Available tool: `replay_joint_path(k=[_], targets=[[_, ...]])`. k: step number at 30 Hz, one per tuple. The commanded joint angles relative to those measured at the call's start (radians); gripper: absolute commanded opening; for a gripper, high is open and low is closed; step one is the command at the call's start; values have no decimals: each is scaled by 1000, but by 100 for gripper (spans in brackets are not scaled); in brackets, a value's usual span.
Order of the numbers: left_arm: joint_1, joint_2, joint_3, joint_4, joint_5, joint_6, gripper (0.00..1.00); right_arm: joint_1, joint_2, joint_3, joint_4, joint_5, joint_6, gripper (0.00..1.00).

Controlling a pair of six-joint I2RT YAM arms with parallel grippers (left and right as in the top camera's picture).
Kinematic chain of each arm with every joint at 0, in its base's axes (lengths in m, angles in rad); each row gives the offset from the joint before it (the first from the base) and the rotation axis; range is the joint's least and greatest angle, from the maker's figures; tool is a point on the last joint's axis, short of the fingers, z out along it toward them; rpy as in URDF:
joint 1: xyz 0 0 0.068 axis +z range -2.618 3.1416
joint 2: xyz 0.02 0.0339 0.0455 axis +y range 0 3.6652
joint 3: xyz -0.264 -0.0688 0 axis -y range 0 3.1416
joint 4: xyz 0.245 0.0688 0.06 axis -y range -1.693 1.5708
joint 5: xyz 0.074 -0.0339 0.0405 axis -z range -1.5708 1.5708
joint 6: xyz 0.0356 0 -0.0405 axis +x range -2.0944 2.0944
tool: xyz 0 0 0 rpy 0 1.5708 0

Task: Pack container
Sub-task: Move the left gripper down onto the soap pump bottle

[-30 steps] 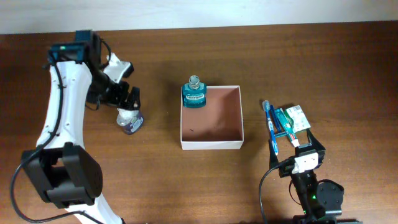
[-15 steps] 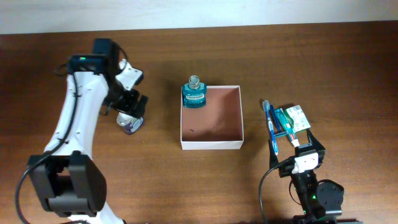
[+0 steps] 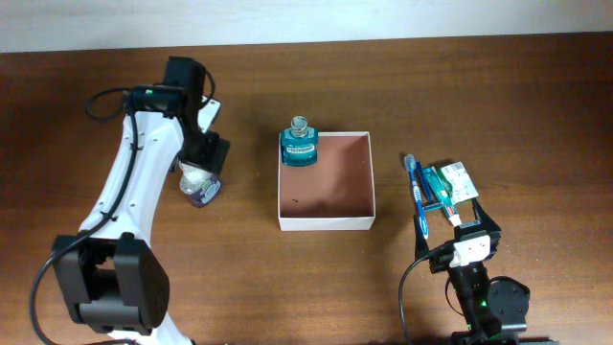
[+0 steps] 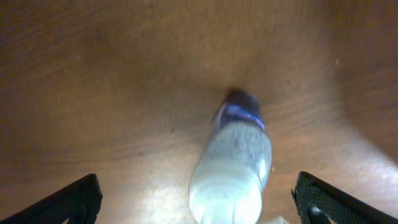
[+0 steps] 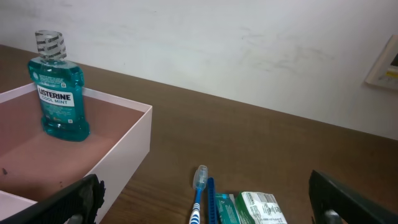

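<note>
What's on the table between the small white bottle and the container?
Nothing. In the overhead view, the table between the white bottle and the container is bare wood.

The container (image 3: 337,182) sits at frame centre. A teal bottle (image 3: 299,146) stands at its upper left corner. A toothbrush (image 3: 418,196) lies right of it.

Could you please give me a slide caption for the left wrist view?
Open left gripper poised over a small white bottle on the wooden table.
</note>
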Motion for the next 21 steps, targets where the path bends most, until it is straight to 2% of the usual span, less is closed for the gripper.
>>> replay_joint_path(k=[1, 8, 12, 13, 15, 16, 18, 19, 21], targets=[[15, -21, -7, 30, 69, -12, 99, -8, -10, -5, -6, 6, 4, 98], [15, -21, -7, 83, 69, 10, 99, -8, -10, -5, -6, 6, 4, 98], [21, -21, -7, 95, 61, 27, 96, -8, -10, -5, -6, 6, 4, 98], [24, -21, -7, 95, 61, 41, 91, -8, -10, -5, -6, 6, 4, 98], [36, -21, -7, 93, 62, 61, 89, -8, -10, -5, -6, 6, 4, 98], [42, -21, -7, 93, 62, 63, 84, -8, -10, -5, -6, 6, 4, 98], [56, -21, -7, 93, 82, 89, 63, -8, -10, -5, -6, 6, 4, 98], [66, -21, -7, 95, 118, 114, 57, -8, -10, -5, -6, 6, 4, 98], [82, -21, -7, 96, 200, 162, 59, -8, -10, -5, -6, 6, 3, 98]])
